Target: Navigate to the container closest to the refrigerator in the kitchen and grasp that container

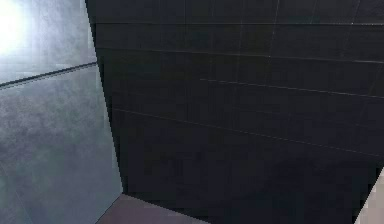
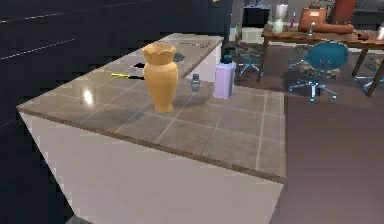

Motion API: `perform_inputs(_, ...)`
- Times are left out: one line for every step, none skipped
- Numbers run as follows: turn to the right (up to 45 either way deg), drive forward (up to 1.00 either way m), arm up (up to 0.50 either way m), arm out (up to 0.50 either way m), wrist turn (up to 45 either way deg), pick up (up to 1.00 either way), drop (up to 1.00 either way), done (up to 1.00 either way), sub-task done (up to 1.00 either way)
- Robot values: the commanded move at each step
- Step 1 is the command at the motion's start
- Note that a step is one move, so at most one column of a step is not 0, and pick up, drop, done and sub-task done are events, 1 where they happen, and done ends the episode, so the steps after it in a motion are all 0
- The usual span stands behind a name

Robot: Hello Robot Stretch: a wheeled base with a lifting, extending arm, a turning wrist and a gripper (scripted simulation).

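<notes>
A tall orange vase [image 2: 160, 76] stands on a tan-tiled counter [image 2: 200, 135] in the arm side view. To its right are a small grey shaker-like thing [image 2: 196, 82] and a lavender bottle with a dark cap [image 2: 225, 76]. A thin yellow object [image 2: 123, 74] lies on the counter left of the vase. A grey-blue metallic panel with a seam across it [image 1: 50, 120], likely the refrigerator, takes up the forward view's left.
A dark tiled wall [image 1: 240, 110] stands close ahead, with a strip of floor [image 1: 150, 212] below it and a pale counter corner [image 1: 376, 200] at the bottom right. Beyond the counter are a wooden table [image 2: 310, 34] and a teal swivel chair [image 2: 324, 60].
</notes>
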Motion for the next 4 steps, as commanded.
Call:
perform_inputs(0.0, 0.00, 0.38, 0.00, 0.0, 0.00, 0.00, 0.00, 0.00)
perform_inputs(0.0, 0.00, 0.00, 0.48, 0.0, 0.00, 0.00, 0.00, 0.00)
perform_inputs(0.0, 0.00, 0.00, 0.00, 45.0, 0.00, 0.00, 0.00, 0.00)
perform_inputs(0.0, 0.00, 0.00, 0.00, 45.0, 0.00, 0.00, 0.00, 0.00)
